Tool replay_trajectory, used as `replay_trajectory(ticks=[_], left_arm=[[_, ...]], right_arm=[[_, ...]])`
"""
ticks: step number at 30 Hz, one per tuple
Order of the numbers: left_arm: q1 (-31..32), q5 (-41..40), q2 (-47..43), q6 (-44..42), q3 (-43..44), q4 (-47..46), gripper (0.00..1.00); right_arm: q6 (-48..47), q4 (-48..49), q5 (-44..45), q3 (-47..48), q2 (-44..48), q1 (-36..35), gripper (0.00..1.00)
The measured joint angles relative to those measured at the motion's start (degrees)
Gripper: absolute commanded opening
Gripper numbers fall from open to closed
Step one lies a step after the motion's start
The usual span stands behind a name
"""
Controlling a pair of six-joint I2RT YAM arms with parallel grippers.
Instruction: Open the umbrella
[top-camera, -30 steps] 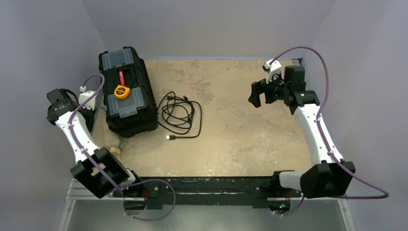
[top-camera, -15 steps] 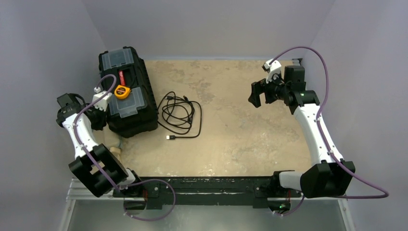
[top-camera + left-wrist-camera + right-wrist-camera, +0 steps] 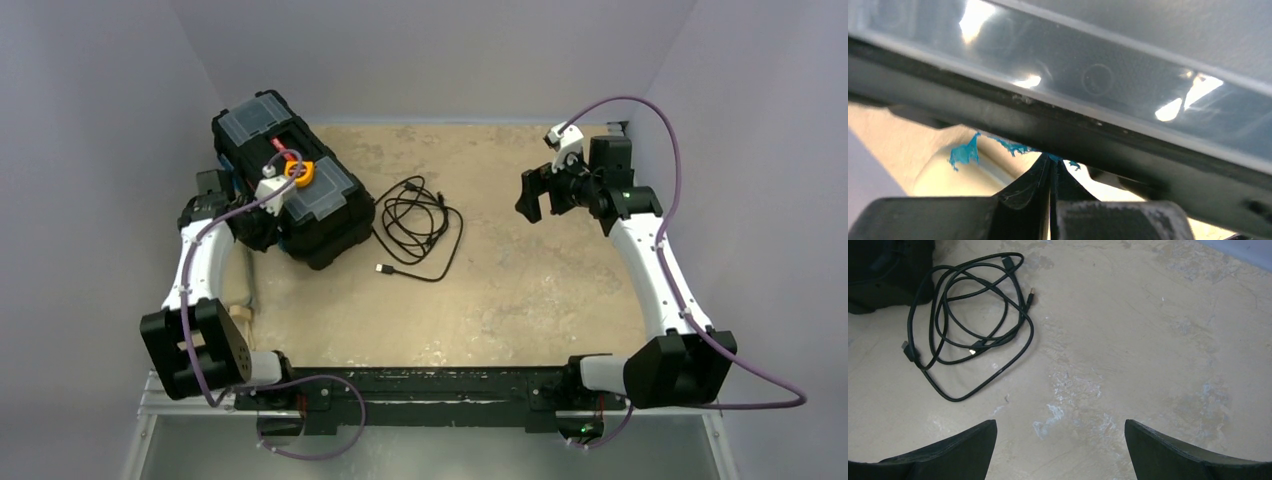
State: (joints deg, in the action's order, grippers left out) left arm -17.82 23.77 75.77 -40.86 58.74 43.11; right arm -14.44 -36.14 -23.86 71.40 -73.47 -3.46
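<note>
Sandy beige tabletop (image 3: 520,300) inside pale grey walls is my workspace. At the far left edge of the overhead view I see a tan and cream shape, which I take to be the folded beige umbrella (image 3: 240,300). It lies flat along the table's side, partly hidden beside my left arm. The left gripper (image 3: 1050,172) has its fingers pressed together on nothing, close against the black plastic toolbox with clear lid compartments (image 3: 320,215) at the upper left. A yellow tape measure (image 3: 300,172) sits on its lid. At centre lies a loose coil of black cable (image 3: 408,212). At the upper right, the right gripper (image 3: 1060,450) hangs over bare table, jaws spread wide and empty. By my reading nothing of the task is done: the umbrella is closed and ungrasped, so reaching, gripping and opening all remain.
</note>
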Motion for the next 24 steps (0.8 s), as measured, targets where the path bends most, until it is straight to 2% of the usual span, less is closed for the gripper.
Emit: replay_trajectory(ticks=[5,9,12,17,24], left_arm=[[8.15,-2.36,9.42,6.91,6.93,-0.92,0.0],[12.59,-3.08,18.56,12.07,16.52,-0.33,0.0],[13.35,-4.26,27.39,15.85,26.91,-1.31,0.0],[13.46,-6.54,37.2,18.62,40.61,-4.2,0.0],[13.66,-8.59,43.76,20.0,51.15,-3.56,0.04]], right_arm=[[0.0,0.24,-0.2,0.0,-0.74,0.0,0.99],[0.0,0.2,-0.35,0.0,-1.18,0.0,0.99],[0.0,0.22,-0.39,0.0,-1.22,0.0,0.99],[0.0,0.35,-1.03,0.04,-1.75,0.0,0.99],[-0.2,0.31,-1.16,1.36,-4.83,0.0,0.99]])
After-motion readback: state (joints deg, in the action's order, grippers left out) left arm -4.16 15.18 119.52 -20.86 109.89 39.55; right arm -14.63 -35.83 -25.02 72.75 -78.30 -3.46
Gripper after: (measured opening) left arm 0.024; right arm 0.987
